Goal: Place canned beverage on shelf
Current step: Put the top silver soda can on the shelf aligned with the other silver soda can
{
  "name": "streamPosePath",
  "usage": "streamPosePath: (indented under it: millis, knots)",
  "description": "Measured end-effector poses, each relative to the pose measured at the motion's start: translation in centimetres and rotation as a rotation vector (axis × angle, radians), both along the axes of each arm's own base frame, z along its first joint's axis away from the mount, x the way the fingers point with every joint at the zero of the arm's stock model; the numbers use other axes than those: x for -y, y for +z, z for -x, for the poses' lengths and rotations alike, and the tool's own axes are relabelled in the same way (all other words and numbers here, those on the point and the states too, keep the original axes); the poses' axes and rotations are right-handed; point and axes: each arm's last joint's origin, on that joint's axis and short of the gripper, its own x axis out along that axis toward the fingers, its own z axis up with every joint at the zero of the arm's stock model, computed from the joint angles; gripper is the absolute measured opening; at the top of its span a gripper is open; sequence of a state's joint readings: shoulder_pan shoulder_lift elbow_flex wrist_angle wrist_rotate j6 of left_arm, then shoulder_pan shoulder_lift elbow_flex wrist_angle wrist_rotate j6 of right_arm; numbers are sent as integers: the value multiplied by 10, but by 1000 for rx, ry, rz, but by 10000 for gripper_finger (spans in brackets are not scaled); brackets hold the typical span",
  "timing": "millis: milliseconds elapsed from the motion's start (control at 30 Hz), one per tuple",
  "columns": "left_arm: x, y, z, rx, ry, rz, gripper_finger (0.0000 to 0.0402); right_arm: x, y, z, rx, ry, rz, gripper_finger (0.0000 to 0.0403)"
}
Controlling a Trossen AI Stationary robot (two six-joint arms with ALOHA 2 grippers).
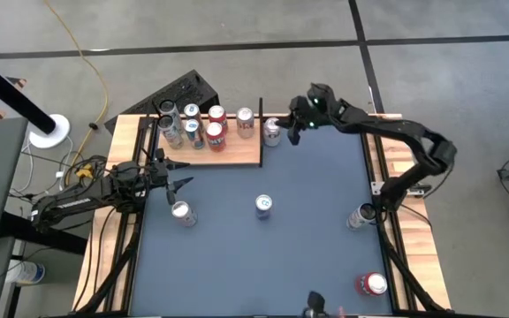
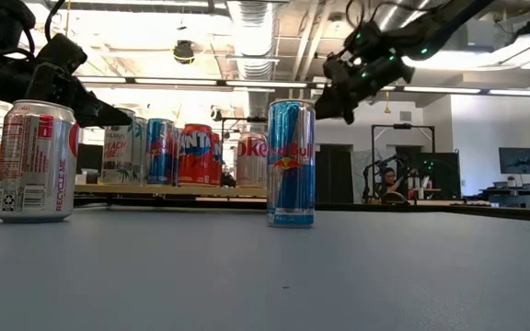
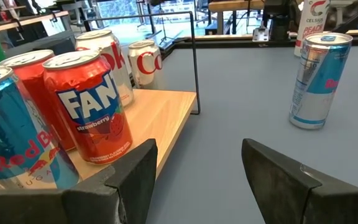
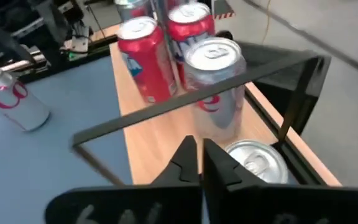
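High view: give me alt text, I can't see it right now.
Right claw, shut, hovers at a silver can beside the shelf, which holds seven cans. Left claw, open and empty, sits by the shelf's front edge. Four more cans stand on the blue table.

A yellow cable (image 1: 85, 55) runs across the grey floor beyond the table's far left corner. A white round base (image 1: 49, 131) sits on the floor off the table's left edge. In the room beyond the far edge, a seated person (image 2: 389, 182) and ceiling light strips (image 2: 247, 84) are visible.
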State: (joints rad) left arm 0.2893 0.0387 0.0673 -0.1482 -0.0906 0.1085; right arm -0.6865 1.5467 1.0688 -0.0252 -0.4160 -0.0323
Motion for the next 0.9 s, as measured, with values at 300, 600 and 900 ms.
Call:
streamPosePath:
  millis: [300,600,900]
  knots:
    - [0,0,0,0,-2,0,225,38,-2,-13,-149,-16,-73,173]
    - [0,0,0,0,-1,0,225,40,5,-19,-199,-76,-5,323]
    - [0,0,0,0,-1,0,225,39,-5,-27,-236,-36,43,385]
